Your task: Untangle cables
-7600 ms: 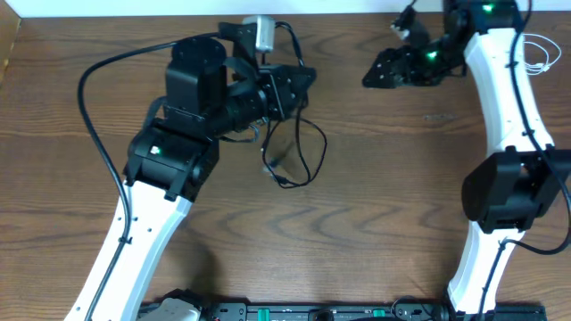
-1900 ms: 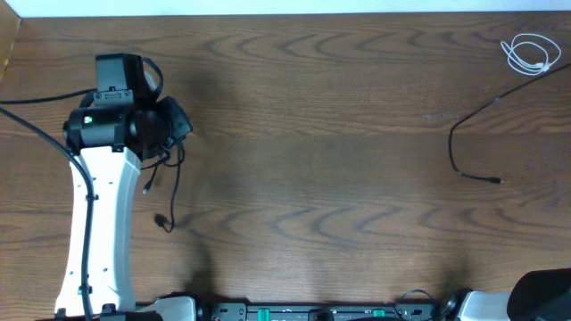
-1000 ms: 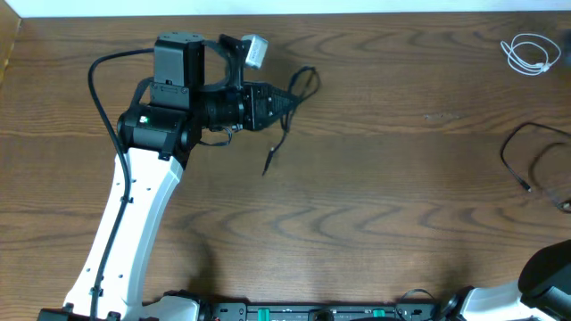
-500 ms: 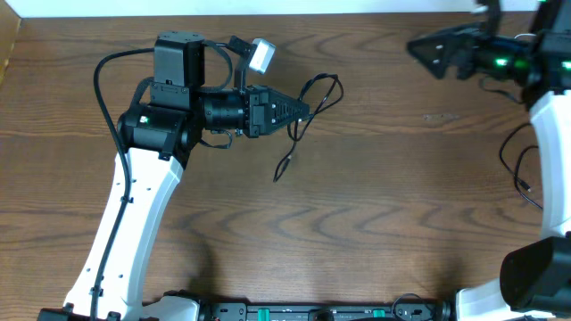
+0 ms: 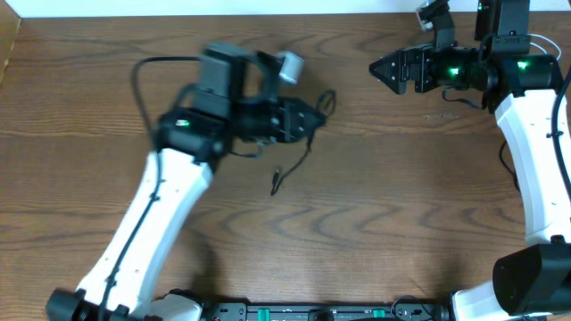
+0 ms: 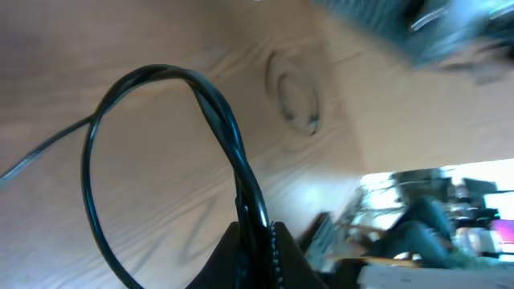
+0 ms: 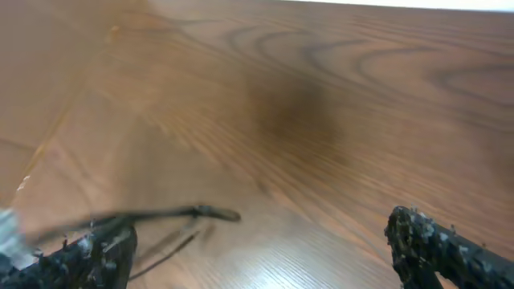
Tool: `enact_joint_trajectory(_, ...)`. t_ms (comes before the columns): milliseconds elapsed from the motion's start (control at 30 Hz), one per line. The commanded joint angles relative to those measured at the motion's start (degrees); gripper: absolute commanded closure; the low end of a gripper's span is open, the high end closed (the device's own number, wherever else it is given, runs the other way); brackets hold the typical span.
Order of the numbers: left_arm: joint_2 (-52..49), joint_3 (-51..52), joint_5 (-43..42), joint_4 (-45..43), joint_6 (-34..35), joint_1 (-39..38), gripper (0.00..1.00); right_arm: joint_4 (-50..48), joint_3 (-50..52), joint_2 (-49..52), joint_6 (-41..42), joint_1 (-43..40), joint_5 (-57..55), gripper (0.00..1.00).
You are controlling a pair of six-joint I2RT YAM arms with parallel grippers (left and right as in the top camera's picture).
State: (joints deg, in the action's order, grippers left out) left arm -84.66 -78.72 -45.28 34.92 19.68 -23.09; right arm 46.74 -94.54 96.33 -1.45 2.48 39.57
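Black thin cable point(image 6: 238, 156) hangs looped from the clenched left gripper point(image 5: 312, 118) near 11 o'clock, probably to shake it loose; right gripper point(image 5: 382, 69) at 1 o'clock gapes wide, empty.

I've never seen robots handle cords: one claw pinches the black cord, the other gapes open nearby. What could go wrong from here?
1. The left gripper pinches the black cable at one spot on a loop while its loose end hangs free, so it might slip or snag.
2. The open right gripper faces it across a gap; so thin a cord may be easy to miss.
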Motion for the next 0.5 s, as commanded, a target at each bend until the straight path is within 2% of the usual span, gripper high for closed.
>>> enact_joint_trajectory(0,-5.14,1.38,16.74,1.46,-0.09,-4.66,0.93,0.68,-0.90,-1.75,1.33,-0.59,-3.52,0.05)
enact_joint_trajectory(67,-7.91,1.38,21.16,2.27,-0.11,-6.95,0.91,1.49,-0.90,-1.75,0.59,-0.68,-4.55,0.04)
enact_joint_trajectory(167,-10.78,1.38,24.50,3.28,-0.11,-8.92,0.83,2.78,-0.90,-1.75,0.55,-0.68,-7.56,0.04)
enact_joint_trajectory(267,-12.33,1.38,26.60,4.81,-0.13,-9.88,0.67,3.93,-0.90,-1.75,0.55,-0.68,-9.75,0.03)
enact_joint_trajectory(333,-12.72,1.38,27.80,6.01,-0.70,-10.12,0.61,4.39,-0.90,-1.75,0.52,-0.68,-10.73,0.02)
enact_joint_trajectory(467,-12.74,1.38,28.39,8.24,-1.44,-10.16,0.58,4.96,-0.90,-1.73,0.50,-0.68,-11.21,0.02)
